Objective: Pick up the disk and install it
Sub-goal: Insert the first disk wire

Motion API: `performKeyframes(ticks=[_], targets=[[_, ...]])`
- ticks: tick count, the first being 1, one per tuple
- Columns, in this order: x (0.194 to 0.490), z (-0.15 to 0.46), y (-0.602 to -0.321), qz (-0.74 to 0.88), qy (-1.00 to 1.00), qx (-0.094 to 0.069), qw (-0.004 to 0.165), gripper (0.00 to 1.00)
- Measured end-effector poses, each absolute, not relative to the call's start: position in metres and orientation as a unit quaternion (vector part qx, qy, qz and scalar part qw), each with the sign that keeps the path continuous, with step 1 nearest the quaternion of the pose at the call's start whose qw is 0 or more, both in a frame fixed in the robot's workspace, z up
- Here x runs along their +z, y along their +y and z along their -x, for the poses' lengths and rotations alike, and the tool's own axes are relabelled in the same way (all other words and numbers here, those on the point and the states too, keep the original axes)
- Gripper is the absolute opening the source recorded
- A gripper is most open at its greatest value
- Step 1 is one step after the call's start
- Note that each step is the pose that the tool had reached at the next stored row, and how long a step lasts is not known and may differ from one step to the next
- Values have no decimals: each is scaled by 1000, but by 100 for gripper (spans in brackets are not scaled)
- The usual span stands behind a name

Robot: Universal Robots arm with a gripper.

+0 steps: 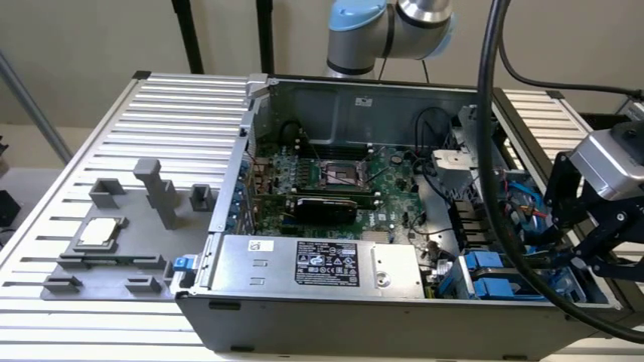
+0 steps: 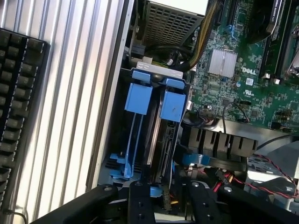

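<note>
The disk (image 2: 164,140) stands on edge in the drive bay at the case's near corner on the exterior view's right, its blue carrier tab (image 2: 174,105) toward the power supply. In the exterior view it is the farther of two blue carriers (image 1: 483,261). The other blue carrier (image 2: 138,97) beside it has thin rails and looks empty. My gripper (image 2: 170,203) hovers over the bay's end, open, its black fingers (image 2: 140,201) standing apart on either side of the disk's end. In the exterior view the gripper (image 1: 578,260) hangs at the case's wall on the exterior view's right.
The open computer case (image 1: 403,320) lies on a slatted metal table (image 1: 181,113). A silver power supply (image 1: 322,261) with a black label sits beside the bay, the motherboard (image 1: 332,177) behind. Thick black cables (image 1: 489,151) hang over the case. A grey fixture (image 1: 111,241) holds a small chip. A keyboard (image 2: 18,116) lies outside the case.
</note>
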State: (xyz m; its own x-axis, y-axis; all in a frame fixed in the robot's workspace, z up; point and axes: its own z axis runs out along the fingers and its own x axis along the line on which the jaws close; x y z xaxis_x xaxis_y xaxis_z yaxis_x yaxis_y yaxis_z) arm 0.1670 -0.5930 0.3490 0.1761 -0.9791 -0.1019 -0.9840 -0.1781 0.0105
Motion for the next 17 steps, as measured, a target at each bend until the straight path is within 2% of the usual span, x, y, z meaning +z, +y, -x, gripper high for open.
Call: performKeyframes(ticks=[6,7,17], targets=[[350,-167,-593,767,639,44,30,100],[350,-167,-593,767,639,44,30,0],[351,-167,-593,769,637,44,30,0]])
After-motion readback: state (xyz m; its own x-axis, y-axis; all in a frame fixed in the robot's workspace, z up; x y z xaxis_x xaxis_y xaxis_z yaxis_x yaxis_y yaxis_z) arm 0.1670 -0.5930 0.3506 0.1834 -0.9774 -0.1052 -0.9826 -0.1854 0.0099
